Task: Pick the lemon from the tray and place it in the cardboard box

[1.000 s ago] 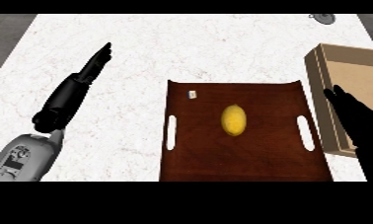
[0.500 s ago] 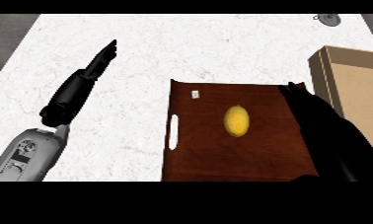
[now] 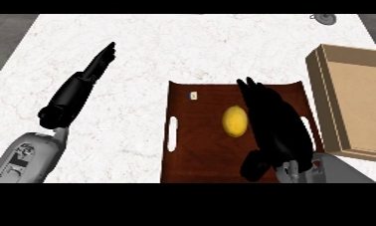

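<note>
Head view: right hand [image 3: 273, 120], fingers straight, hovers over the tray [image 3: 195, 155] just beside the lemon [image 3: 234, 120]. Left hand [image 3: 82, 83] is held stretched out above the counter [image 3: 183, 46]

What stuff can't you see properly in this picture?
- Tray: in the head view, the right hand covers its right side and handle slot.
- Cardboard box: its right part is cut off by the picture's right edge.
- Small grey thing at the counter's far edge: too small to identify.
</note>
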